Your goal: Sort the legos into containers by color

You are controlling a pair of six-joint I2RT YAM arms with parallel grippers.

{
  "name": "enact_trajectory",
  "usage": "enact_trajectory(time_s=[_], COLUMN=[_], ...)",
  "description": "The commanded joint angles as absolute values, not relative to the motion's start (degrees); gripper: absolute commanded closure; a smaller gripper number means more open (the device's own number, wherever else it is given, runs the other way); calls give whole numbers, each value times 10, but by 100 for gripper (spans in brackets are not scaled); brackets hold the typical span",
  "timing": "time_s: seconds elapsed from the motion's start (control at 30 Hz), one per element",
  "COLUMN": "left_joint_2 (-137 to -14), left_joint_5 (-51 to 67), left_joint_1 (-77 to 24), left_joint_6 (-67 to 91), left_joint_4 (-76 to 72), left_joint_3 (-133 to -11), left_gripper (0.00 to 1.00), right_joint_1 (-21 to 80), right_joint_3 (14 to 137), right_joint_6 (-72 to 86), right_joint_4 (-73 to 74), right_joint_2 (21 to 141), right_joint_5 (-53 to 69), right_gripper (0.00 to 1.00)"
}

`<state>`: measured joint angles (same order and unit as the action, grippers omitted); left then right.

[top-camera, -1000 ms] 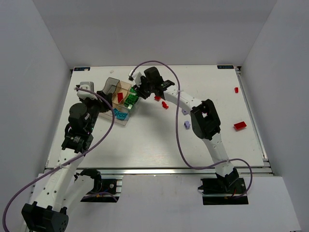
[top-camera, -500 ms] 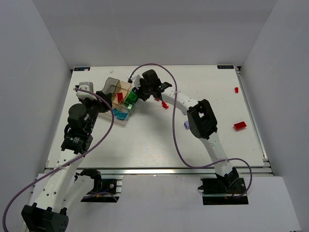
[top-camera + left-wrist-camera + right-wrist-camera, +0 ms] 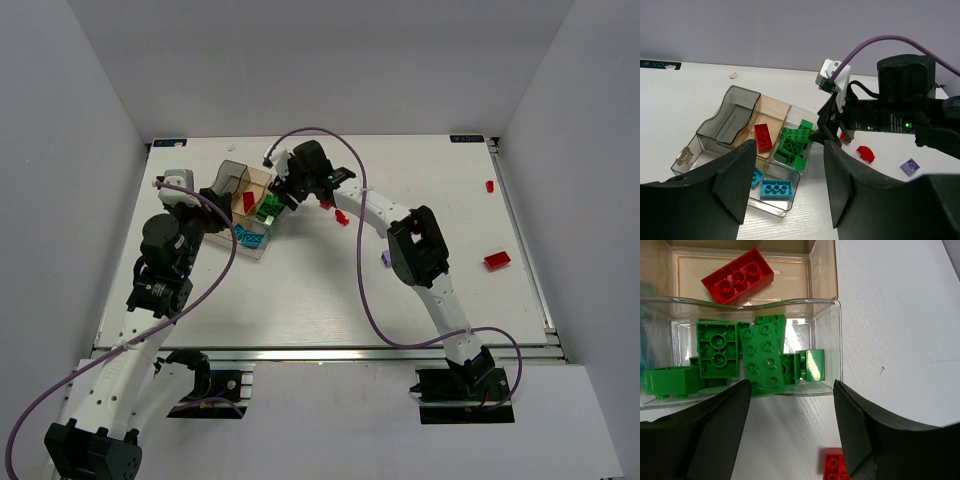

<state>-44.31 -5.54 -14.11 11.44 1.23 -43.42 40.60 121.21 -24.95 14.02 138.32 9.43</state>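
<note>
Right pincer (image 3: 790, 392), jaws apart and empty, hangs over the green legos (image 3: 755, 360) in their tray (image 3: 837, 340) compartment. A loose red brick (image 3: 835, 465) lies on the tabletop (image 3: 900, 340) just beside it, away from the tray, seemingly nearer this arm. Left pincer (image 3: 789, 165) gapes, empty.

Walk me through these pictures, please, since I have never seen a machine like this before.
These are two robot arms bolted to the near edge of a white table. The wide picture looks down from above and behind them. The other two come from a camera on each wrist, so the dark shapes at the bottom are that arm's own fingers. On the table sits a clear tray with compartments: green bricks in one, a red brick in the next, blue bricks in another. Loose red bricks and a purple brick lie on the table. The left end effector and right end effector both stand open by the tray, holding nothing.
</note>
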Motion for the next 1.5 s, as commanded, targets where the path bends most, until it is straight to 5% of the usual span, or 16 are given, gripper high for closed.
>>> enact_trajectory(time_s=[0.0,0.33,0.4,0.43,0.47,0.5,0.57,0.67,0.7,0.8,0.83,0.97,1.07,1.17,1.27,1.47], left_joint_2=[-442,-440,-455,-464,-479,-488,-507,-566,-610,-714,-738,-857,-942,-1021,-1085,-1213], left_joint_5=[-54,-1,112,145,193,213,251,326,358,365,356,266,178,88,20,-57], left_joint_1=[-144,-144,-144,-144,-144,-144,-144,-149,-149,-165,-180,-228,-264,-275,-287,-308], left_joint_6=[111,105,99,99,106,111,126,162,171,184,178,128,96,67,41,10], left_joint_4=[4,-41,-53,-71,-79,-88,-105,-140,-141,-107,-68,45,96,119,110,120], left_joint_3=[-425,-411,-411,-410,-409,-407,-408,-417,-426,-492,-511,-627,-721,-801,-851,-967], left_gripper=[34,34,43,53,73,81,88,74,58,41,34,27,26,25,25,24], right_joint_1=[407,396,384,379,361,353,322,283,264,202,196,145,100,84,64,63], right_joint_3=[1245,1181,1136,1070,1032,993,882,757,725,637,626,578,512,512,512,495], right_joint_6=[-229,-199,-156,-137,-118,-89,-63,-19,-9,-4,-10,-23,-32,-56,-63,-102], right_joint_4=[134,132,127,113,104,93,75,55,46,19,23,48,11,36,43,47], right_joint_2=[1356,1268,1211,1188,1134,1107,1027,923,894,787,766,686,653,655,661,631], right_joint_5=[107,84,82,94,103,117,162,227,251,299,303,335,380,417,470,466], right_gripper=[28,37,48,74,91,100,100,92,55,16,11,16,52,100,100,79])
